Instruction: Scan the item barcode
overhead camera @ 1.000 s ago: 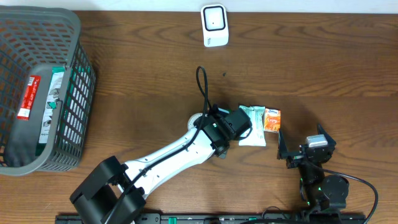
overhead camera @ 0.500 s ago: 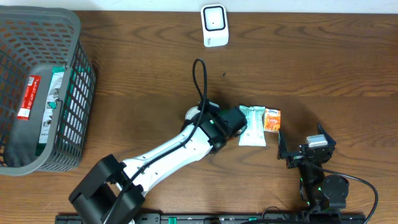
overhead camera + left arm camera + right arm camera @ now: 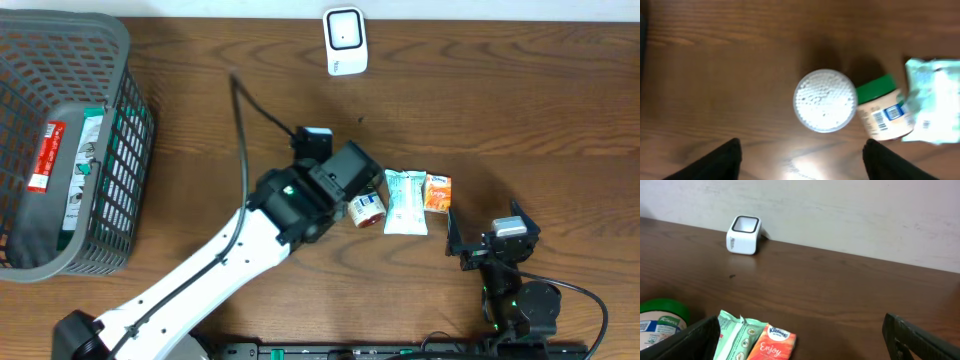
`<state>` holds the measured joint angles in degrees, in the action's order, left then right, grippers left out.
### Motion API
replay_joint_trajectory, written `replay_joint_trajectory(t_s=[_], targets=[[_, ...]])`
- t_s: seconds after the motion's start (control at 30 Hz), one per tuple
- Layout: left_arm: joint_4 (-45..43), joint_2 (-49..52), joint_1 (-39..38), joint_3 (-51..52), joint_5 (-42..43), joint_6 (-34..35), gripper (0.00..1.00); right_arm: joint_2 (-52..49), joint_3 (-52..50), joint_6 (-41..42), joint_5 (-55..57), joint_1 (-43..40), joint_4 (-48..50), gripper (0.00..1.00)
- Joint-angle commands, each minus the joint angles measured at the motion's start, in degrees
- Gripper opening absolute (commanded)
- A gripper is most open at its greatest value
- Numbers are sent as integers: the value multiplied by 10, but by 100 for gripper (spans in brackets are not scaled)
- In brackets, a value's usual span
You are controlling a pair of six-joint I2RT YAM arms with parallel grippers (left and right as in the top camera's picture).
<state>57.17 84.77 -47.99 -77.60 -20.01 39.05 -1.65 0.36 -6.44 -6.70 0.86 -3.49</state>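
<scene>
Your left gripper (image 3: 802, 150) hangs over the table (image 3: 715, 60), fingers (image 3: 725, 160) spread wide with nothing between them. A white dotted disc (image 3: 824, 100) shows just ahead of them. The jar (image 3: 885, 114) lies just right of that disc, ahead of the finger on the right of the wrist view and outside the jaws. It lies on its side, long axis running front to back. Its green lid (image 3: 874, 86) points toward the far edge, leaning slightly left, and its barcode (image 3: 880, 119) faces up. A teal pack (image 3: 405, 200) sits just beside it. Your right gripper (image 3: 488, 228) stands wide and empty.
</scene>
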Motion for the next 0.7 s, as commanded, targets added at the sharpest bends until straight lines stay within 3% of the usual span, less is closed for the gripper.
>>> replay_joint_trajectory(t_s=[0.0, 0.1, 0.53, 0.67], targets=[[-14, 33, 2, 2, 16, 56, 86, 1, 0, 8, -2, 3, -2, 99], [-42, 70, 2, 2, 25, 59, 94, 1, 0, 8, -2, 3, -2, 99], [-78, 145, 45, 2, 30, 61, 99, 1, 0, 8, -2, 3, -2, 99], [-96, 152, 78, 3, 104, 24, 98, 1, 0, 8, -2, 3, -2, 99]])
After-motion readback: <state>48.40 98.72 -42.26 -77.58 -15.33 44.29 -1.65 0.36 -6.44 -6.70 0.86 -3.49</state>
